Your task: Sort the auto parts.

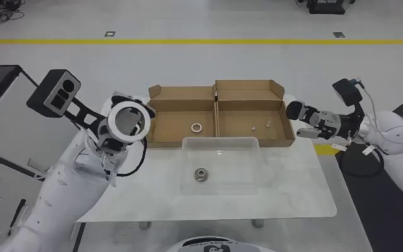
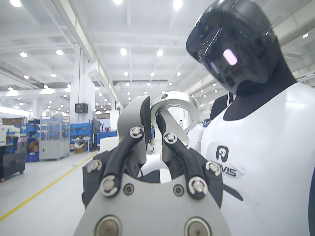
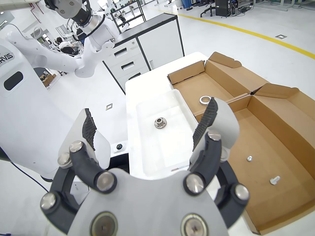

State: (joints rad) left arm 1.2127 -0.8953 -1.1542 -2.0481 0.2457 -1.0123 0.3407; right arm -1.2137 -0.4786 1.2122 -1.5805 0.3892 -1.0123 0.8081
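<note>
My left gripper (image 2: 153, 116) is shut on the rim of a large silver metal ring (image 2: 188, 100). It holds the ring raised high over the table's left edge, where the ring (image 1: 129, 123) faces the top camera. My right gripper (image 3: 150, 119) is open and empty, hanging off the table's right side beside the right cardboard box (image 1: 286, 129). A flanged metal hub (image 1: 201, 174) lies in the clear plastic bin (image 1: 249, 146). A small metal ring (image 1: 197, 127) sits in the left cardboard box (image 1: 165, 126). A nut (image 3: 249, 158) and a bolt (image 3: 275, 180) lie in the right box.
The two open cardboard boxes stand side by side at the table's far edge, flaps up, with the clear bin directly in front of them. A grey drawer cabinet (image 3: 147, 47) stands beyond the table's left end. The white tabletop (image 1: 296, 195) is bare at the front right.
</note>
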